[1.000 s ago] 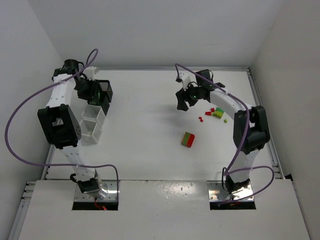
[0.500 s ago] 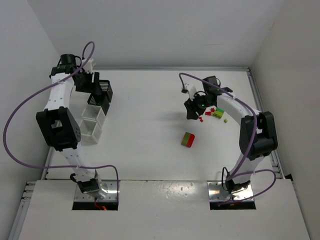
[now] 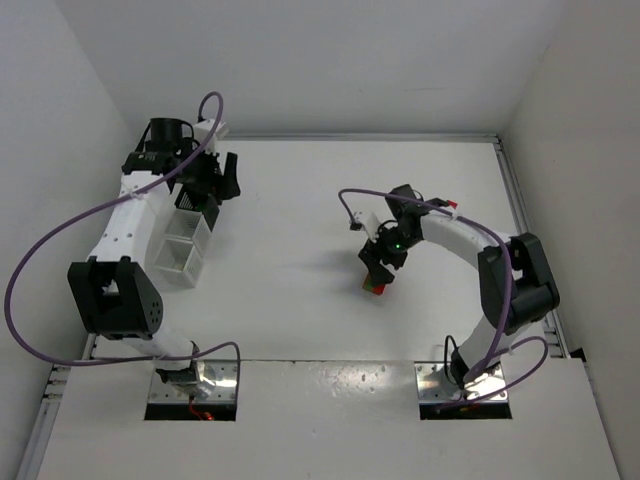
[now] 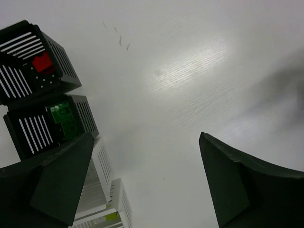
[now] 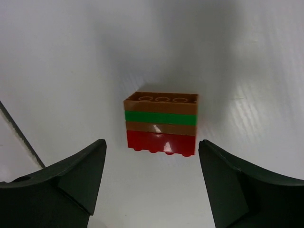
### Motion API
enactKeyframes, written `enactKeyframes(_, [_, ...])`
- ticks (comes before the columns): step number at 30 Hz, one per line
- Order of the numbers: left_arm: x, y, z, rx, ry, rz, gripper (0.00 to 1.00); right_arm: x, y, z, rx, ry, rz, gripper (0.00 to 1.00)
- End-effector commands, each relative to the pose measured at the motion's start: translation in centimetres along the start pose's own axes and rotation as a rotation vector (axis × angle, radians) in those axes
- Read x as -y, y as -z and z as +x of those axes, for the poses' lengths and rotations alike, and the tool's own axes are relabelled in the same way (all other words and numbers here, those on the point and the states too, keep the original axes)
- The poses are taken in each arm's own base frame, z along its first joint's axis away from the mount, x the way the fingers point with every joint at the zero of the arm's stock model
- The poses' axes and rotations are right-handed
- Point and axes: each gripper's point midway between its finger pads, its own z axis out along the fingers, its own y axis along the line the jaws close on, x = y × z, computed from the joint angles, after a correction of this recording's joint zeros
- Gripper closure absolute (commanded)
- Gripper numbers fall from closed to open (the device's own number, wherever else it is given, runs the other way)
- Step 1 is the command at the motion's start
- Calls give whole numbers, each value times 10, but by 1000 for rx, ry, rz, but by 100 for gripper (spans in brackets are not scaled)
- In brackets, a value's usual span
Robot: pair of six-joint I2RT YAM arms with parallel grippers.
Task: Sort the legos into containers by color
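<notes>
The containers stand in a row at the far left: two black bins and two white ones. In the left wrist view one black bin holds a red lego, the other a green lego, and a white bin shows a yellow-green piece. My left gripper hovers open and empty by the black bins. A stacked block of brown, green, brown and red layers lies mid-table. My right gripper is open just above the block, one finger on each side, not touching it.
Metal base plates sit at the near edge under both arms. A raised rail runs along the table's right side. White walls close in the back and sides. Purple cables loop from each arm.
My right arm moved nearer, from the small bricks to over the stacked block. My left gripper opened wide and shifted right beside the black bins.
</notes>
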Motion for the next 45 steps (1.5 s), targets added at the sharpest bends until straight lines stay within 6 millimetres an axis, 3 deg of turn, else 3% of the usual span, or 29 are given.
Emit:
enactKeyframes(1, [-1,9,-14,76,-3,-26,0,0,4,-10,18,35,76,21])
enactKeyframes(3, [5,9,-13,75,-10,-18,0,-1,0,-2,-14,33,79,8])
enactKeyframes(4, [6,9,-13,79,6,-34,0,1,-2,0,-19,33,89,7])
enactKeyframes(8, [-1,10,-15,94,83,-92,0,9,-9,1,-26,2,132,6])
enactKeyframes(9, [0,10,-8,81,105,-98,0,11,-11,1,-29,-8,141,6])
enactKeyframes(11, [-1,16,-18,146,121,-119,0,17,-13,6,-35,-25,178,6])
enactKeyframes(12, [-2,13,-10,145,133,-131,0,17,-13,6,-35,-25,178,6])
enactKeyframes(22, [4,19,-6,181,81,-122,0,9,-32,25,-79,-36,114,5])
enactKeyframes(25, [10,17,-4,178,59,-80,0,11,-35,23,-66,-22,111,12])
enactKeyframes(28, [17,12,3,155,58,-34,0,10,-40,22,-64,-17,83,32])
enactKeyframes(29, [20,7,8,136,58,-11,0,8,-40,21,-59,-17,74,45])
enactKeyframes(31, [38,5,13,106,28,105,0,6,-43,21,-55,-12,53,56])
enactKeyframes(32, [45,3,17,94,38,151,2,3,-39,14,-31,-6,41,67])
enactKeyframes(33, [51,1,18,93,60,208,8,0,-36,12,-24,6,31,71])
enactKeyframes(35, [61,-4,24,68,143,269,12,-5,-22,-15,62,40,15,82])
enactKeyframes(38, [77,-17,33,15,263,387,16,-14,-2,-61,199,88,-18,86])
enactKeyframes(39, [85,-21,35,-10,308,422,18,-14,9,-88,272,73,-25,86])
enactKeyframes(41, [101,-29,37,-51,354,500,19,-24,16,-115,317,54,-57,90])
enactKeyframes(42, [108,-32,39,-71,376,532,19,-26,24,-138,366,71,-68,90])
enactKeyframes(45, [136,-41,32,-94,404,624,22,-31,23,-173,432,73,-82,94])
